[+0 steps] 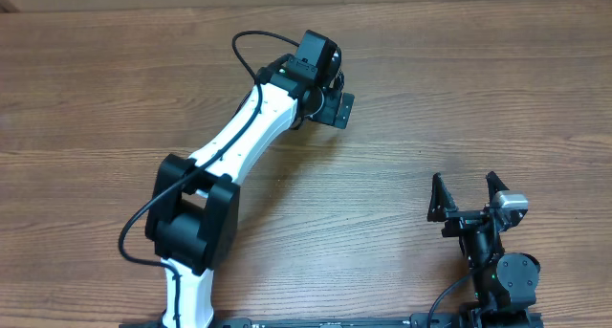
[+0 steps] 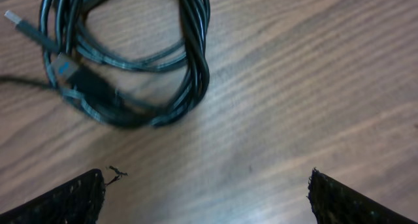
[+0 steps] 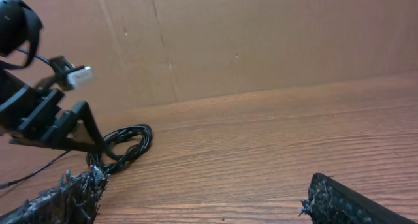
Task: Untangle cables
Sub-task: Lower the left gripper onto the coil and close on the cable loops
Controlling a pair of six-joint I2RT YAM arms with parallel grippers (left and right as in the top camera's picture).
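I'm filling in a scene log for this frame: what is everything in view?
Cables: one coiled bundle, black with a silver-tipped plug, on the table just ahead of the left arm; strand count unclear.
Table: one, brown wood grain, under everything.
Cardboard wall: one, brown, behind the table's far edge.
Left arm: one, white and black, reaching toward mid-table; jaws open, holding nothing.
Right arm: one, black, near edge at the right; jaws open, empty.
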